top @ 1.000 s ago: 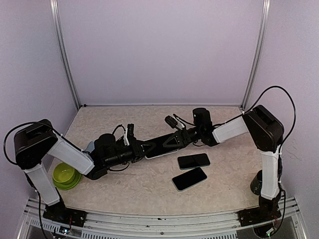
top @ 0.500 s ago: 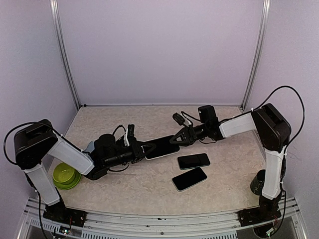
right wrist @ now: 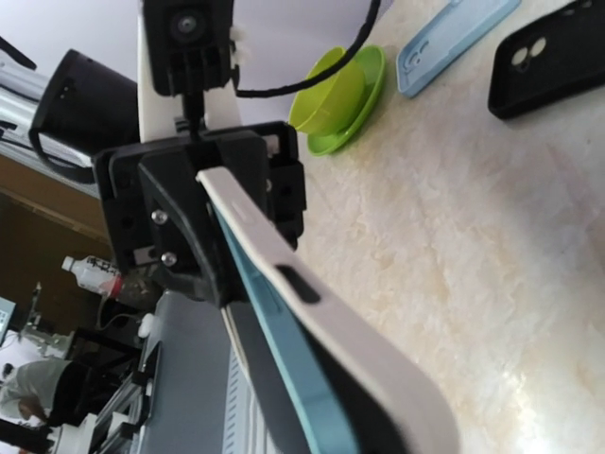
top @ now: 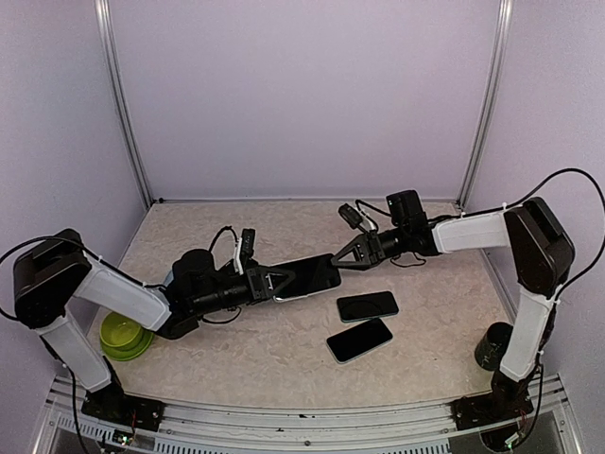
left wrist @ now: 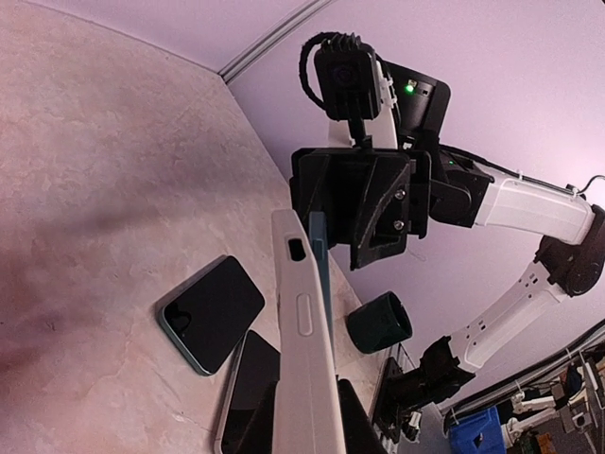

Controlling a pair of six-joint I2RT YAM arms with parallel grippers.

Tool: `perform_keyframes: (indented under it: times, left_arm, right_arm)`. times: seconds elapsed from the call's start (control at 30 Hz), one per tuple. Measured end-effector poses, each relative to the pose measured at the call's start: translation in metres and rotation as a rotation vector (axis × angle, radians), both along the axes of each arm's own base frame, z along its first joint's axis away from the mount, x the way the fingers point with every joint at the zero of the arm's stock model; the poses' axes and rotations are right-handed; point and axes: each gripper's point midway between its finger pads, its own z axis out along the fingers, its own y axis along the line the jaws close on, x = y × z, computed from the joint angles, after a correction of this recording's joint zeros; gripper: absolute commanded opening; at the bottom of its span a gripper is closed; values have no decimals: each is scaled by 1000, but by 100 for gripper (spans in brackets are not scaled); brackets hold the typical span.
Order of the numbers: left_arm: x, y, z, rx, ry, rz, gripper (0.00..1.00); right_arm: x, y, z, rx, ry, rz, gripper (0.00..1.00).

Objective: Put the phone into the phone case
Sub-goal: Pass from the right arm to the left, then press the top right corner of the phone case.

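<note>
Left tool (top: pixel 272 282) is clamped narrow on the near end of the white phone case (left wrist: pixel 304 359). The case is held in the air over the surface (top: pixel 284 359), between the two arms.

Phone (left wrist: pixel 319 265), blue-edged, lies in the case's open side. In the left wrist view its edge stands a little proud of the case wall toward the far end. My judgement: not fully seated.

Right tool (top: pixel 338 258) sits right at that far end. It stands partly open and isn't gripping.

Step in hand: pressing the phone home. To do it well:
- Left grip firm and level, no twist.
- Right tool presses the phone's face at the proud corner, square into the case and not along it, or the phone may slide out.
- Light, short pressure, since the case wall likely flexes.
- Two dark phones (top: pixel 367 305) lie below. Don't let go over them.
</note>
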Motion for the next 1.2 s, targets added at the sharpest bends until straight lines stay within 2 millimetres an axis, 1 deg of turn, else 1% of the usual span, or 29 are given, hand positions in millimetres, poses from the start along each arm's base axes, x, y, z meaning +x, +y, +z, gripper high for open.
perform_keyframes:
  times: [0.2, 0.33, 0.4, 0.47, 0.57, 0.73, 0.83, 0.9, 1.13, 1.2]
  left_arm:
    - [-4, 2, 9, 38, -81, -14, 0]
    - [-8, 7, 4, 95, -132, -24, 0]
    - [-13, 10, -1, 123, -158, -36, 0]
    - [-18, 12, -4, 144, -185, -55, 0]
    - [-27, 16, -3, 165, -239, -83, 0]
    - [-38, 20, 12, 167, -337, -115, 0]
    - [-43, 20, 20, 161, -389, -134, 0]
    - [-45, 19, 21, 162, -405, -146, 0]
    - [-58, 15, 21, 155, -435, -220, 0]
    - [-61, 14, 21, 153, -439, -234, 0]
  right_arm:
    - [1, -10, 17, 13, -47, -22, 30]
    - [1, -14, 33, 33, -93, -29, 31]
    - [-1, -15, 37, 41, -112, -28, 32]
    - [-2, -16, 38, 44, -117, -25, 33]
    - [-5, -17, 33, 41, -113, -20, 34]
    - [-11, -19, 28, 46, -104, -4, 35]
    - [-16, -16, 29, 57, -112, 20, 35]
    - [-21, -14, 30, 66, -122, 40, 35]
    - [-57, 6, 31, 103, -153, 169, 35]
    - [-62, 8, 31, 106, -158, 187, 35]
